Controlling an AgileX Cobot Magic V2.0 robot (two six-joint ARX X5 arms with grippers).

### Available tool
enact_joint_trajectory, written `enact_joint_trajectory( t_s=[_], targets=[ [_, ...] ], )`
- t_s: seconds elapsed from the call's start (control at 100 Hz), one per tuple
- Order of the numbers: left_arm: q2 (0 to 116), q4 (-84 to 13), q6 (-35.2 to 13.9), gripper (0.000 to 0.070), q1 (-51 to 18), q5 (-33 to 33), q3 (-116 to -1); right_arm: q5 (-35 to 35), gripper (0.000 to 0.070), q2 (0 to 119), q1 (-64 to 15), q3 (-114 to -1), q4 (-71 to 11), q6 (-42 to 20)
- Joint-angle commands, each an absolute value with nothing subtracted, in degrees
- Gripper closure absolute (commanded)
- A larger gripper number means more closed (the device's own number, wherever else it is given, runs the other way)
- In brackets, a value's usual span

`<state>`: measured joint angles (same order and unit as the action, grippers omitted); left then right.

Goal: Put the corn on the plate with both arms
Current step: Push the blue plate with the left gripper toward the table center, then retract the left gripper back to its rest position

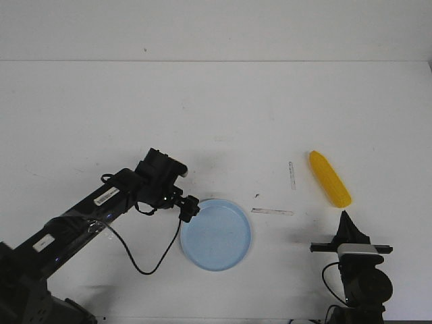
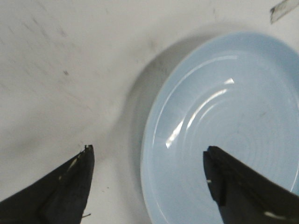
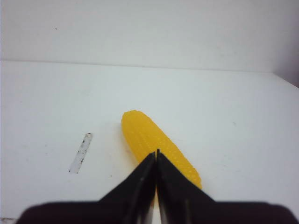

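Note:
The yellow corn (image 1: 329,178) lies on the white table at the right, slanting from far left to near right. The pale blue plate (image 1: 216,234) sits near the front centre and holds nothing. My left gripper (image 1: 188,207) is open at the plate's left rim; in the left wrist view (image 2: 148,158) its jaws straddle the plate's rim (image 2: 156,140), one over the table, one over the plate. My right gripper (image 1: 346,217) is shut and empty, just short of the corn's near end; in the right wrist view (image 3: 156,153) its tip points at the corn (image 3: 149,135).
Two strips of worn tape mark the table: one (image 1: 272,212) right of the plate, one (image 1: 291,175) left of the corn, also in the right wrist view (image 3: 81,152). A black cable (image 1: 145,260) loops from the left arm down to the table by the plate.

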<state>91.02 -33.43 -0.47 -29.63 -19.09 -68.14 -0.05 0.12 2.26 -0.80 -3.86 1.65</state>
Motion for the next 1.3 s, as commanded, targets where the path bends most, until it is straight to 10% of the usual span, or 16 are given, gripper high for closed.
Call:
enact_joint_trajectory(
  t_s=[0.0,0.4,0.57,0.76,0.97,1.29],
  targets=[
    [88.6,-33.5,1.8,0.0247,-29.2,-17.0,-70.3,0.0,0.0695,0.1,2.2,-0.7,-3.3,0.9],
    [65.6,-35.2,5.6,0.0267,-19.4,4.1,-69.9,0.0,0.0694,0.1,2.2,-0.7,-3.2,1.0],
    [55.0,-33.5,7.2,0.0457,-10.0,4.3,-65.4,0.0,0.0694,0.1,2.2,-0.7,-3.1,0.9],
    [44.8,-32.7,7.1,0.0475,-1.1,4.3,-57.0,0.0,0.0694,0.1,2.2,-0.7,-3.0,0.8],
    [35.1,-28.4,6.7,0.0665,1.0,3.7,-45.8,0.0,0.0694,0.1,2.2,-0.7,-3.0,-1.3],
    [30.1,-24.1,1.2,0.0700,1.1,1.7,-38.8,0.1,0.0694,0.1,2.2,-3.0,-3.0,-1.5]
  ],
)
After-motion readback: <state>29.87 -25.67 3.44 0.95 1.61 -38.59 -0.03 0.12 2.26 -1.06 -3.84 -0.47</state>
